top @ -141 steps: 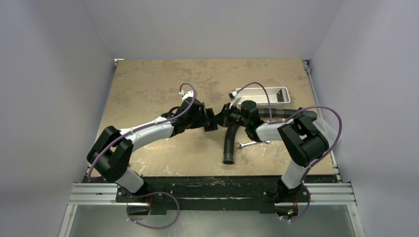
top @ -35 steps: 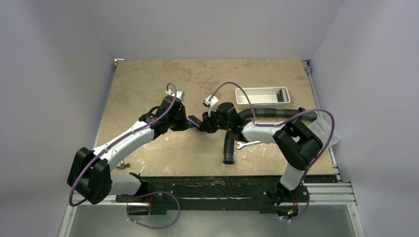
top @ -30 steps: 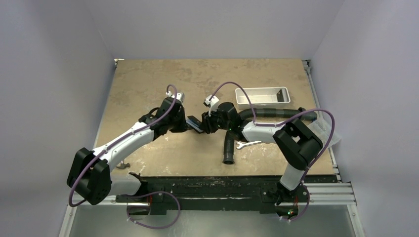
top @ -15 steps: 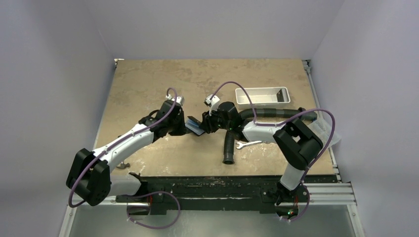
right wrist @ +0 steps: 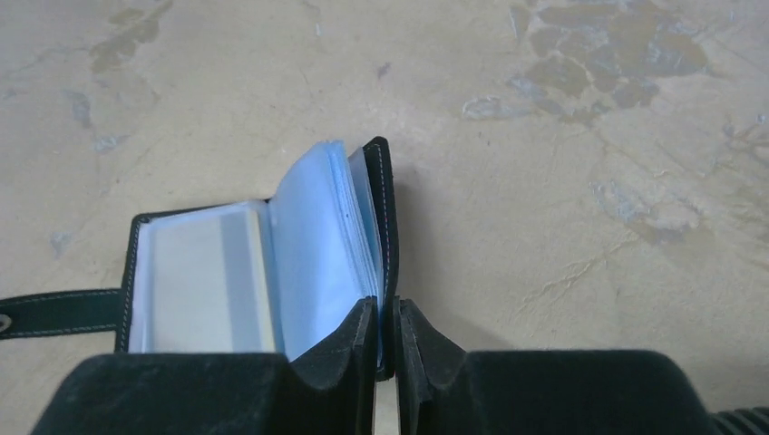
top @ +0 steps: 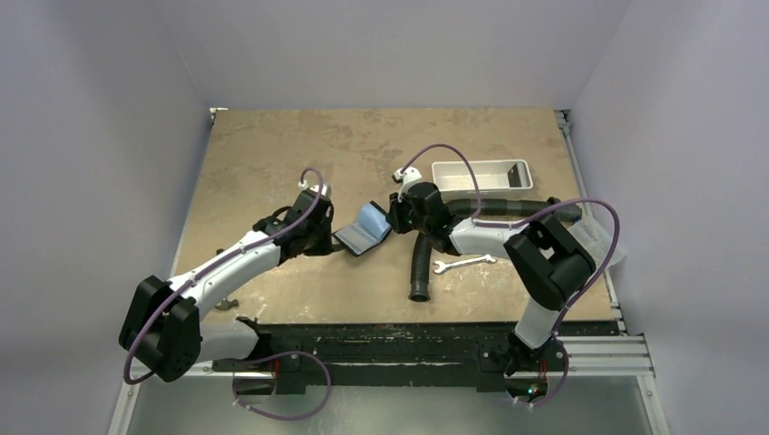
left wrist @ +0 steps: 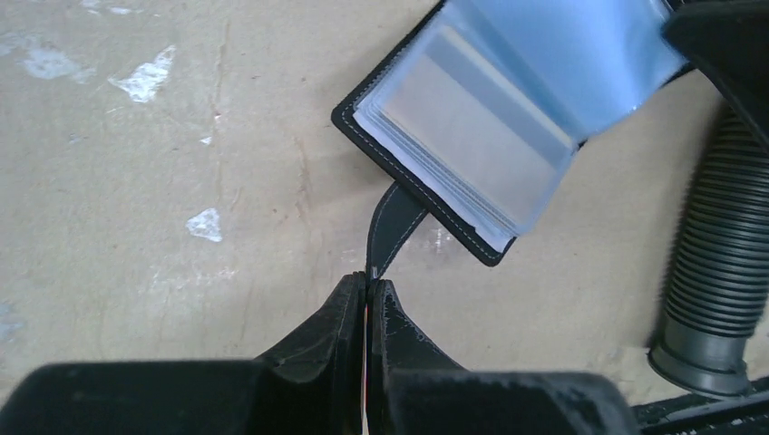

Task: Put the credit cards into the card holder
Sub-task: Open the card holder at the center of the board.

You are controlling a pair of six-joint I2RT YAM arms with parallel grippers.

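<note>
The black stitched folding card holder (top: 362, 228) is held open just above the tan bench (top: 272, 154), clear blue sleeves (right wrist: 317, 236) fanned upward. The left arm (top: 245, 254) stretches low and diagonally to the holder's left side, the left tool (left wrist: 367, 281) pinched tight on its strap (left wrist: 392, 222) tip. The right arm (top: 481, 237), elbow folded, reaches in from the holder's right; the right tool (right wrist: 387, 313) clamps the raised cover's edge.

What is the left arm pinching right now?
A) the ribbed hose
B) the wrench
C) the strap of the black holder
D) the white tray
C: the left wrist view shows the left jaws shut on the tip of the strap of the open holder.
</note>
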